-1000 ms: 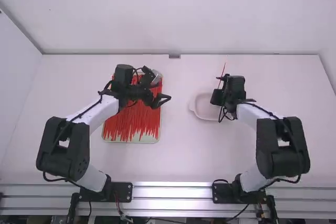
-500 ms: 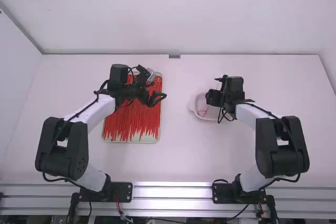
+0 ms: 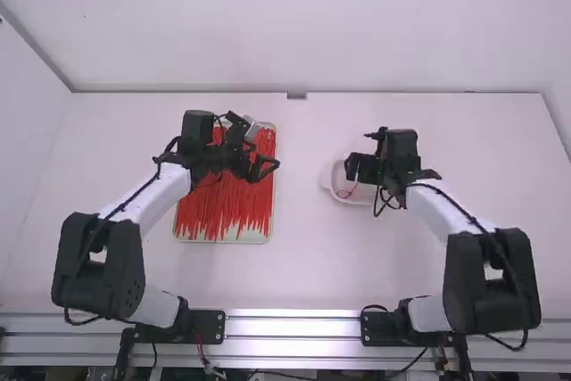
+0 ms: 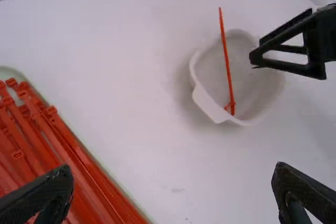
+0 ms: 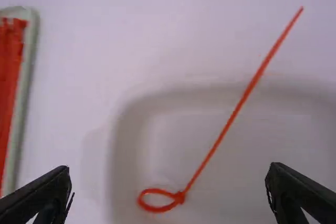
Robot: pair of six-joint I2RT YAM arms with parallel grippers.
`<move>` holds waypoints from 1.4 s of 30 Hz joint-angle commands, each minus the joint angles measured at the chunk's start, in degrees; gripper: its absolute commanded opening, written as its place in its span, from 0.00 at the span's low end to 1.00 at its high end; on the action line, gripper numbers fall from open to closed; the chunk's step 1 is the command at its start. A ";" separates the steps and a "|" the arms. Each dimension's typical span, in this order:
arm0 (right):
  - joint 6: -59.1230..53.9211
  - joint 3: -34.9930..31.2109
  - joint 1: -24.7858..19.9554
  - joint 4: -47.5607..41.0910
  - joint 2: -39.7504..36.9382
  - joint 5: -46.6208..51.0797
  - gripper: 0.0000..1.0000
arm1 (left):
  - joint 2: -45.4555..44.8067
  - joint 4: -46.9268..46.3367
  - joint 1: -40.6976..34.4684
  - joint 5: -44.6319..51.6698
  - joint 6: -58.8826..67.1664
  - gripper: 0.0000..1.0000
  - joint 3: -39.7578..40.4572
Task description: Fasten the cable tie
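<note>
A red cable tie (image 5: 220, 135) closed into a small loop lies in the white dish (image 5: 121, 129), its long tail leaning out over the rim. In the high view the tie (image 3: 346, 192) rests in the dish (image 3: 330, 186) just under my right gripper (image 3: 354, 169), which is open and holds nothing. My right gripper (image 5: 168, 203) hangs directly above the dish. My left gripper (image 3: 266, 147) is open over the tray of loose red cable ties (image 3: 227, 202). From the left wrist, my left gripper (image 4: 168, 203) looks across at the dish (image 4: 205, 100), the tie (image 4: 226, 61) and the right gripper (image 4: 299, 40).
The pale tray (image 3: 268, 236) holding several red ties lies left of the middle; its edge and ties (image 5: 13, 72) also show from the right wrist. Bare white table separates tray and dish. A wall runs along the table's far edge.
The tie that stood upright in my right gripper a second ago now lies in the dish, let go. My left gripper has drifted slightly left over the tray.
</note>
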 commanded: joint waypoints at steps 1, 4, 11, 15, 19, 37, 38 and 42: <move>-0.31 0.20 0.02 -2.47 -4.98 -0.07 0.98 | -4.92 -1.92 0.24 0.24 -0.70 0.99 -0.24; -0.31 0.11 0.07 -6.51 -9.09 0.09 0.98 | -8.35 -5.18 0.22 0.20 -2.34 0.99 -0.24; -4.52 0.11 0.26 -11.56 -13.55 0.07 0.98 | -12.48 -9.25 0.22 -1.36 -2.78 0.99 -0.24; -4.57 0.11 0.83 -11.56 -13.75 -0.09 0.98 | -12.46 -10.23 0.22 -1.27 -3.04 0.99 -0.24; -5.46 -0.78 -0.08 -11.26 -14.57 0.50 0.97 | -13.32 -9.97 1.11 -2.13 -3.25 0.97 -1.17; -13.30 -17.10 -7.90 5.05 -30.89 11.62 0.68 | -29.29 5.48 6.96 -18.09 -9.89 0.69 -17.13; -13.30 -17.75 -7.90 5.71 -31.54 11.62 0.67 | -29.93 5.48 6.96 -18.74 -9.89 0.68 -17.78; -13.30 -23.27 -7.90 5.87 -37.06 11.62 0.58 | -35.38 5.48 6.96 -24.19 -9.89 0.59 -23.23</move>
